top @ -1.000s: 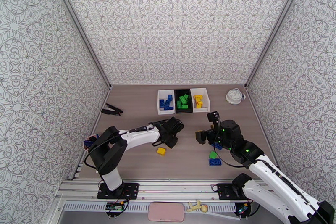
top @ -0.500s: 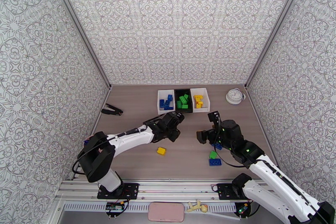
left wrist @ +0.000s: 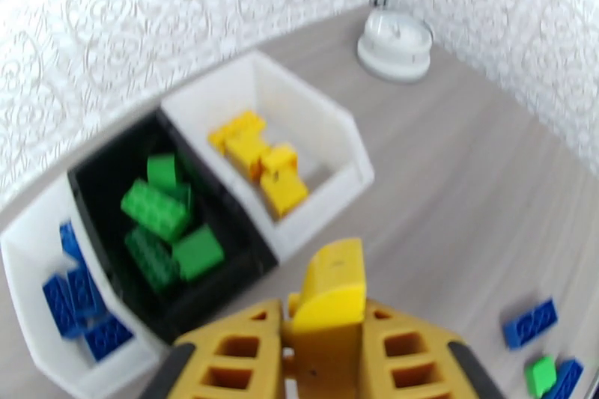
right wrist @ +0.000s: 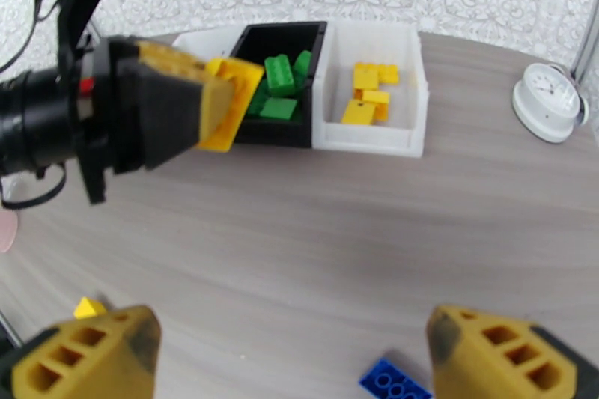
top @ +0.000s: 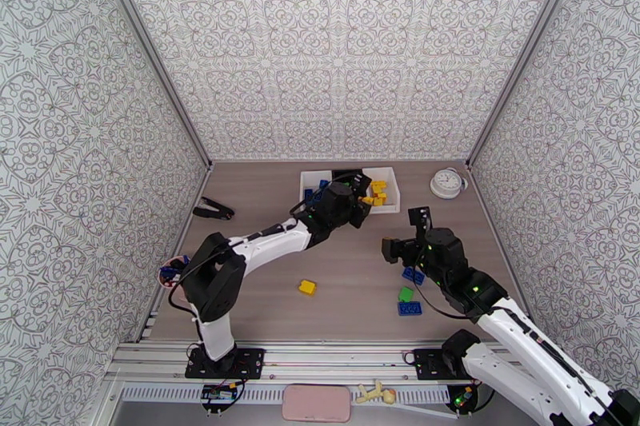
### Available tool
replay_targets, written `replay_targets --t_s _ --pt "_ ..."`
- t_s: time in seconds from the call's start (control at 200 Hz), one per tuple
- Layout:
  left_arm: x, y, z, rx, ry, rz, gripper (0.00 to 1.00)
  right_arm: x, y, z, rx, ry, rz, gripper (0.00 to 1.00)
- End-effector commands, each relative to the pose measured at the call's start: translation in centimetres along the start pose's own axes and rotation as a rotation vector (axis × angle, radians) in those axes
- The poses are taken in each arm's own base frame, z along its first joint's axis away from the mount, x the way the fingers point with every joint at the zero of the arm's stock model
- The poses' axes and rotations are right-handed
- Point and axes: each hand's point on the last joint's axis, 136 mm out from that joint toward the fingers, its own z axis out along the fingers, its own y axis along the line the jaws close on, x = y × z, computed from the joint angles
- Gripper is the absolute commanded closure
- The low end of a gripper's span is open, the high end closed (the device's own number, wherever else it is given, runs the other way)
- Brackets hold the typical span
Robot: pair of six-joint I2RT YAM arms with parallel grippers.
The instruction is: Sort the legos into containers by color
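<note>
Yellow lego (left wrist: 329, 284) tight in left jaws at the bins' (left wrist: 359, 161) front edge; right jaws wide over open table (right wrist: 299, 243).

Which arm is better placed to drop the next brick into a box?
Left: the left gripper is shut on a yellow brick near the yellow-filled bin; the right gripper is open, empty.

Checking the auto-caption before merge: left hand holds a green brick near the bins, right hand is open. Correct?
Not quite. The brick pinched in the left hand is yellow, not green; the left wrist view shows it clearly. The rest holds: it is near the bins, and the right hand is open.
</note>
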Motion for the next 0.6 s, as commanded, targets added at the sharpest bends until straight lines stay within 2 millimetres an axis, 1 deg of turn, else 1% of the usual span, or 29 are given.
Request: replay_targets --t_s 0.0,0.225,0.285,0.295,0.3,0.31,0.35,0.44,0.595 --pt "-2.7 0.4 2.2 0.023 -0.11 0.027 0.8 -3.1 -0.1 -1.0 0.014 -0.093 0.032 0.02" --pt "-4.4 1.6 6.6 0.029 -0.178 0.077 0.8 -2.9 -0.3 -1.3 0.024 -0.085 0.026 0.02" --pt "-4.4 2.6 7.9 0.017 -0.181 0.077 0.81 -2.8 -0.4 -1.4 0.022 -0.09 0.033 0.02" --pt "-4.9 2.6 7.8 0.017 -0.191 0.075 0.8 -2.8 -0.4 -1.4 0.022 -0.091 0.035 0.02" --pt "-4.4 2.7 8.3 0.017 -0.182 0.074 0.8 -2.9 -0.4 -1.4 0.022 -0.093 0.036 0.02" --pt "-3.9 2.9 8.8 0.017 -0.172 0.072 0.8 -2.8 -0.4 -1.3 0.022 -0.092 0.035 0.02" --pt "-3.5 3.5 9.7 0.015 -0.165 0.059 0.8 -2.8 -0.4 -1.4 0.021 -0.097 0.039 0.02" --pt "-3.4 4.7 11.2 0.009 -0.165 0.038 0.8 -2.7 -0.5 -1.2 0.023 -0.099 0.04 0.02" --pt "-3.2 6.0 13.4 0.012 -0.16 0.02 0.78 -2.7 -0.5 -0.6 0.033 -0.096 0.034 0.02"
